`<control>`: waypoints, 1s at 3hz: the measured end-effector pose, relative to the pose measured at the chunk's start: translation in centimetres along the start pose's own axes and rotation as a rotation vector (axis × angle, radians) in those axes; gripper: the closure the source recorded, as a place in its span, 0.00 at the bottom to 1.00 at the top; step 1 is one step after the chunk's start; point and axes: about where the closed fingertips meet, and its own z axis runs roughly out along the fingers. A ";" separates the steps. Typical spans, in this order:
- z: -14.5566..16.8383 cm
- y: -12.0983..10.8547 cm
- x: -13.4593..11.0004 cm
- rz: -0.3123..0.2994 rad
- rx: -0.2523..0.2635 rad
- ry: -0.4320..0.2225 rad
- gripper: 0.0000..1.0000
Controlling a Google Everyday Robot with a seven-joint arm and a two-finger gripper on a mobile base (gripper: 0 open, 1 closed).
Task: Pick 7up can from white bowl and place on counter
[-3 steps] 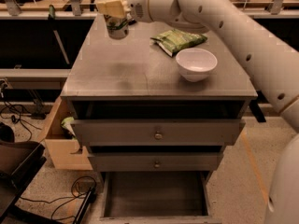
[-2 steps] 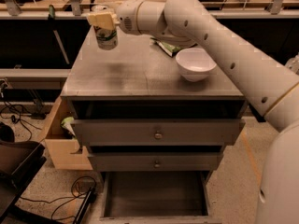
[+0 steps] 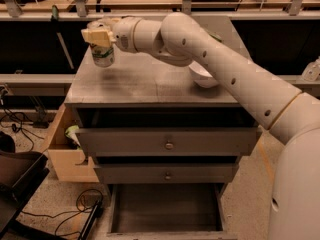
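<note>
Thin aluminium, whitish-silver and green: 7up can (image 3: 103, 56), upright, clamped by its upper part in the end effector (image 3: 101, 43), at the left edge of the tabletop (image 3: 145, 84) toward the far-left corner. Not resting on the grey metal but hanging above it. Probably light; stiff enough end to end, yet easily dented across the thin side wall, and smooth, so prone to slipping or swinging in a loose hold. Best held near the rim, where strongest, with only a modest squeeze. Best lowered level and released only once flat, to avoid tipping. Further right, half hidden behind the arm and near the right edge: white bowl (image 3: 202, 78), well apart from the can.
</note>
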 end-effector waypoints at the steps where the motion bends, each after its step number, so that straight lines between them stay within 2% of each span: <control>1: 0.4 0.4 2.0 0.002 0.010 0.015 1.00; 2: 0.6 0.7 2.2 0.003 0.007 0.016 0.84; 3: 0.8 0.9 2.1 0.003 0.003 0.016 0.61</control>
